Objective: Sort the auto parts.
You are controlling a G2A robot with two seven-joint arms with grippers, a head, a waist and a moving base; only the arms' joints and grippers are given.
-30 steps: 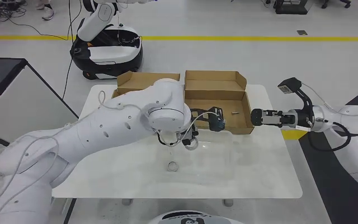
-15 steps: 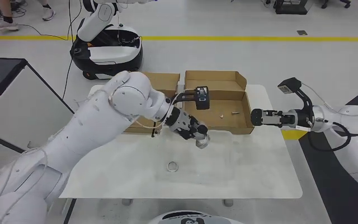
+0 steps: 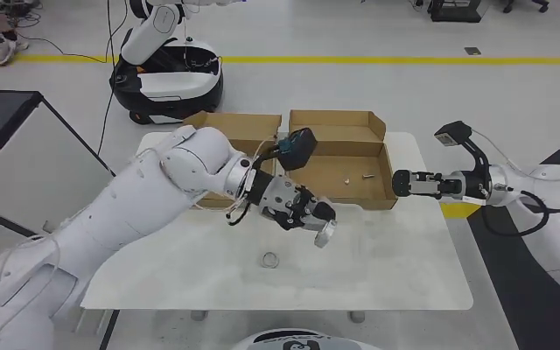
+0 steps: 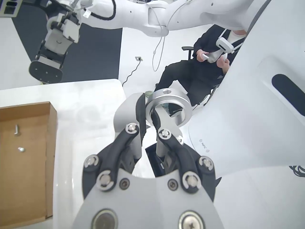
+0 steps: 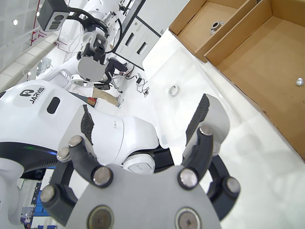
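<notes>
My left gripper [image 3: 320, 224] hangs above the middle of the white table [image 3: 394, 262], shut on a silver metal ring [image 3: 326, 233]. The left wrist view shows that ring [image 4: 169, 107] pinched by its wall between the fingers [image 4: 139, 117]. A second ring [image 3: 269, 259] lies flat in a clear plastic tray on the table, nearer the front, also seen as a ring [image 5: 173, 89] in the right wrist view. My right gripper [image 3: 398, 183] sits at the right box's outer side, open and holding nothing [image 5: 145, 117].
Two open cardboard boxes stand at the back. The right box [image 3: 378, 194] holds two small bolts [image 3: 348, 181]. The left box [image 5: 190, 24] holds a flanged metal part [image 5: 215, 27]. Bare table stretches in front of and to the right of the clear tray.
My left arm has swung its elbow to the left, and its gripper, still holding the ring, has shifted slightly right and toward the front. The right arm and the ring in the tray have not moved.
</notes>
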